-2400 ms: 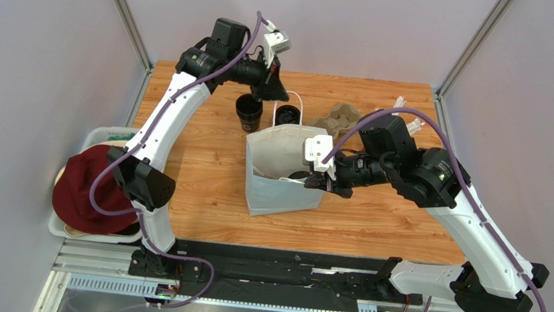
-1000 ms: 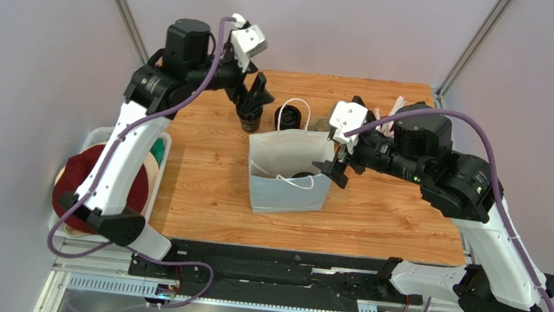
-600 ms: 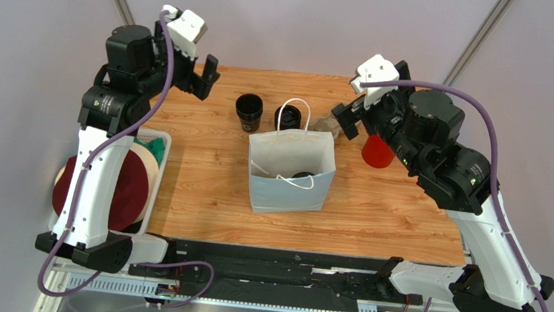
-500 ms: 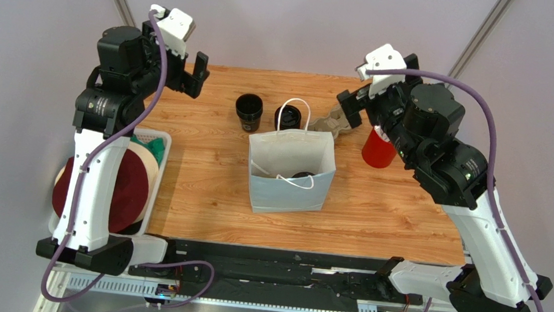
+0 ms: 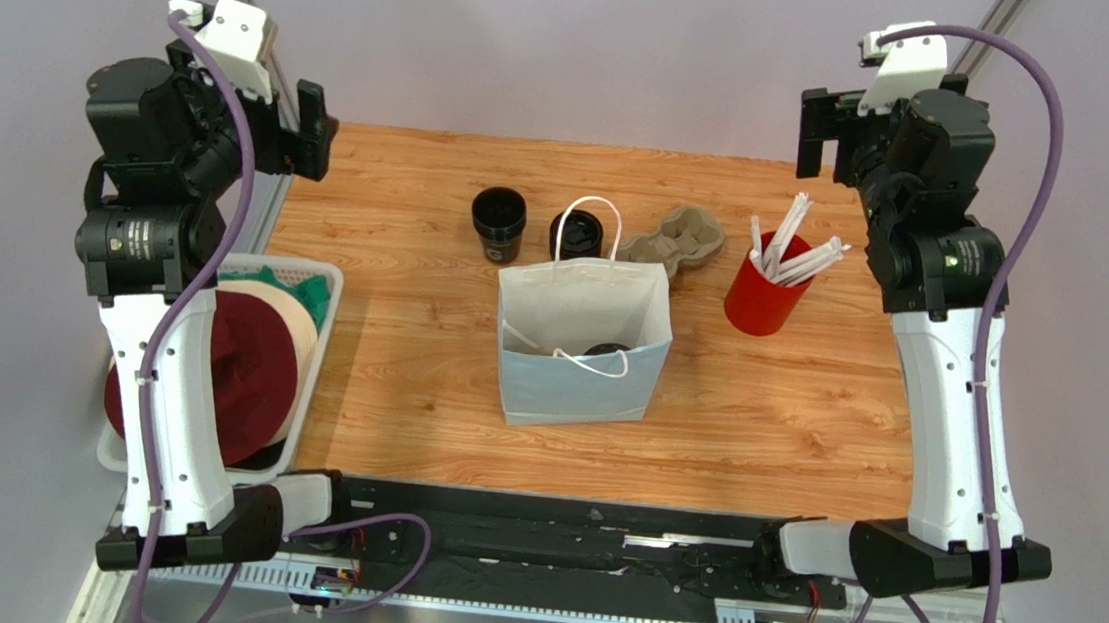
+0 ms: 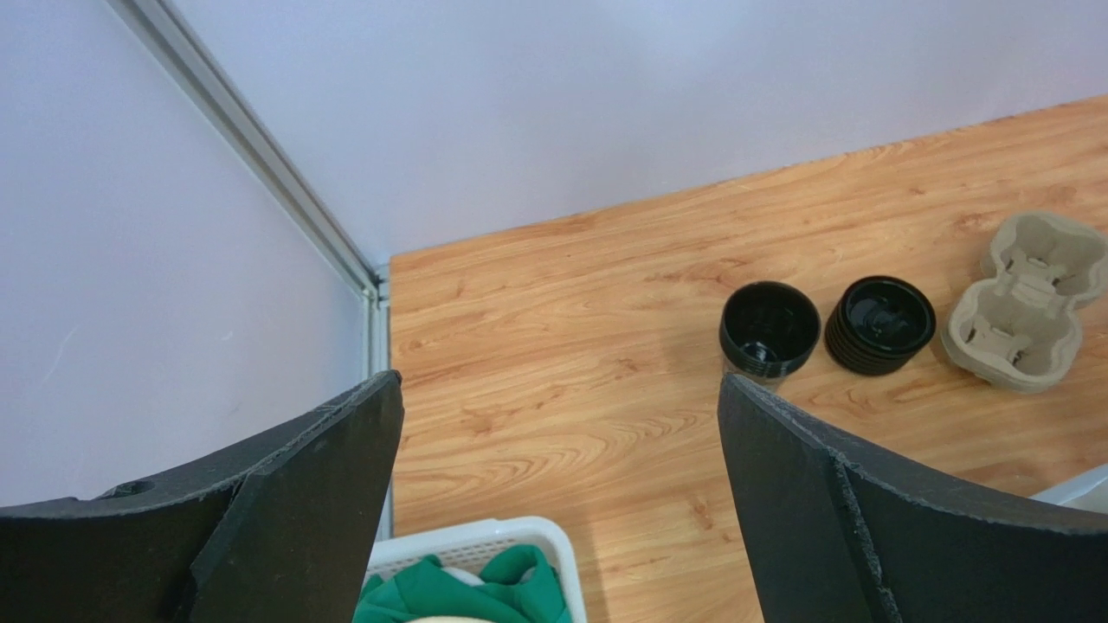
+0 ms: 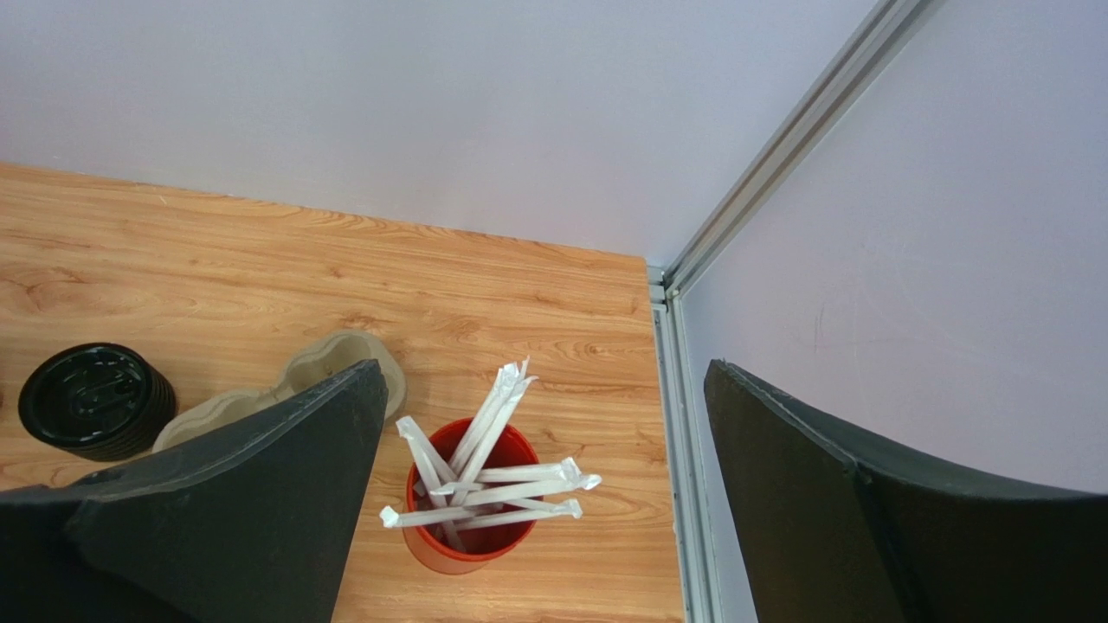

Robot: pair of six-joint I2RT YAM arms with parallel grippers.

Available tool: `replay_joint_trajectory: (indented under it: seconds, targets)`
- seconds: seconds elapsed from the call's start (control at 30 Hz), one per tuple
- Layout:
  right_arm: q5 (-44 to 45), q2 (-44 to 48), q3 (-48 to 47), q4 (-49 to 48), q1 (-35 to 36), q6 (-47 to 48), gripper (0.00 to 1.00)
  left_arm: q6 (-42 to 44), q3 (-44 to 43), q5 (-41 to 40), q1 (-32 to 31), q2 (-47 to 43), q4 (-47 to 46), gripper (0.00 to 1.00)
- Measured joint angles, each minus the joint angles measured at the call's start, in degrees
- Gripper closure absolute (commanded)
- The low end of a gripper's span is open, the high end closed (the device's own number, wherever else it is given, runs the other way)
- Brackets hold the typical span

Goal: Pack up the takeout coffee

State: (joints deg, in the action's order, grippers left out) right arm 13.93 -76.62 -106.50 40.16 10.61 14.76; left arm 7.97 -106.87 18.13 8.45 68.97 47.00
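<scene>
The white paper bag (image 5: 580, 347) stands open at the table's middle. Inside it a round black lid shows, the takeout coffee (image 5: 605, 352), low against the bag's front right. My left gripper (image 5: 308, 131) hangs high over the far left corner, open and empty; in its wrist view the left gripper (image 6: 559, 390) frames bare wood. High over the far right corner my right gripper (image 5: 827, 134) is open too, holding nothing. Seen from its own wrist, the right gripper (image 7: 546, 370) looks down on the straw cup. Both grippers are far from the bag.
An open black cup (image 5: 498, 224) and a stack of black lids (image 5: 577, 232) stand behind the bag, beside a cardboard cup carrier (image 5: 680, 241). A red cup of wrapped straws (image 5: 763, 288) is at the right. A white basket (image 5: 315, 324) of cloths sits off the table's left edge.
Both arms have risen and swung away from the bag to the far corners. The right gripper left the bag's mouth; the black-lidded cup stays inside.
</scene>
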Motion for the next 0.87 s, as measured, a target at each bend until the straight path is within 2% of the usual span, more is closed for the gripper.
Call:
replay_joint_trajectory:
  seconds: [0.33,0.87]
  targets:
    - [-5.3,7.6,-1.1,2.7,-0.3,-2.3,0.01,-1.1,0.7,3.4,2.2,-3.3,-0.4,0.01]
    - [-8.6,7.7,-2.8,5.9,-0.3,-3.9,0.01,-1.7,1.9,4.3,2.2,-4.6,-0.8,0.01]
